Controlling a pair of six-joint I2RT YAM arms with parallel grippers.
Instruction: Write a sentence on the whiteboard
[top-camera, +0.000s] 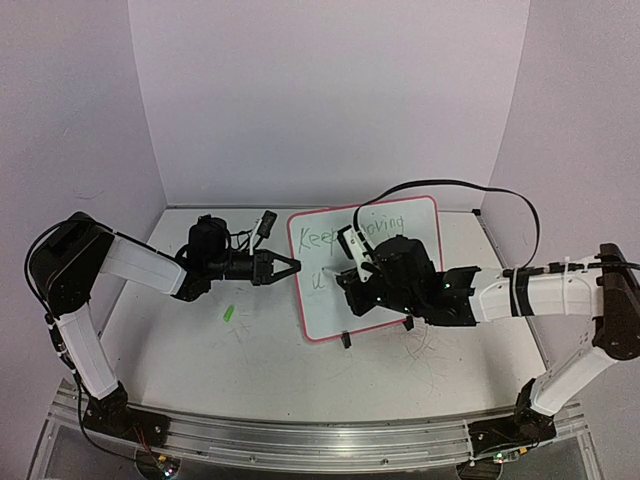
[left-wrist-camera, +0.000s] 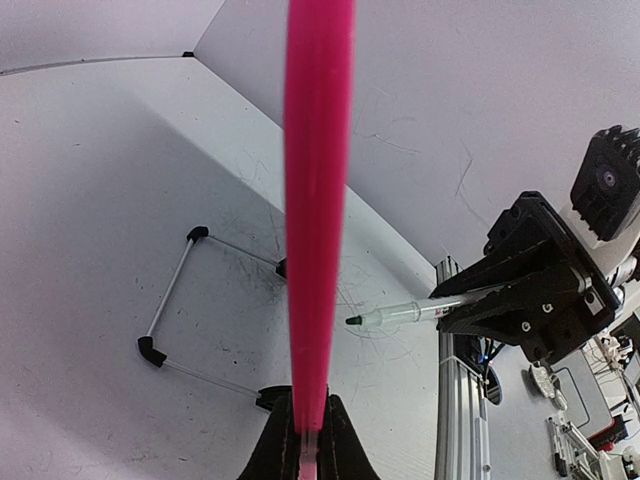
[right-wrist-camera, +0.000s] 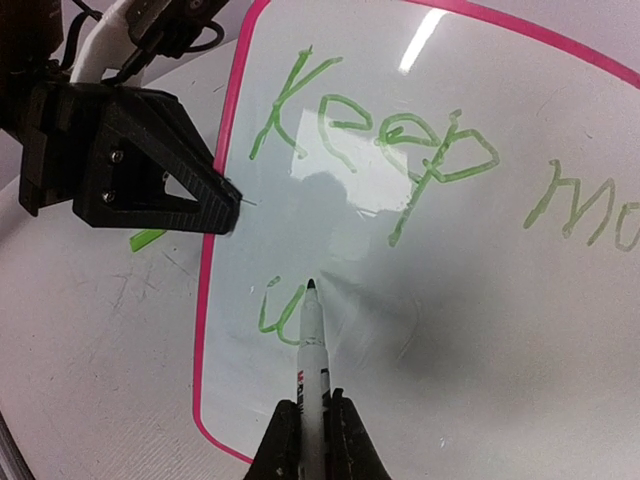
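The whiteboard (top-camera: 316, 303) stands tilted on its black feet (top-camera: 346, 340) at mid-table, with a pink frame (left-wrist-camera: 318, 200). The sentence (right-wrist-camera: 380, 135) reads "Keep mo…" in green on the top line, with a lone "u" (right-wrist-camera: 279, 312) below it. My left gripper (top-camera: 290, 266) is shut on the board's left frame edge, seen edge-on in the left wrist view (left-wrist-camera: 310, 440). My right gripper (right-wrist-camera: 312, 432) is shut on a white marker (right-wrist-camera: 313, 355). The marker's dark tip sits on the board just right of the "u". The marker also shows in the left wrist view (left-wrist-camera: 420, 312).
A green marker cap (top-camera: 228, 313) lies on the table left of the board. White enclosure walls stand at the back and sides. An aluminium rail (top-camera: 300, 440) runs along the near edge. A black cable (top-camera: 500, 195) arcs above the right arm.
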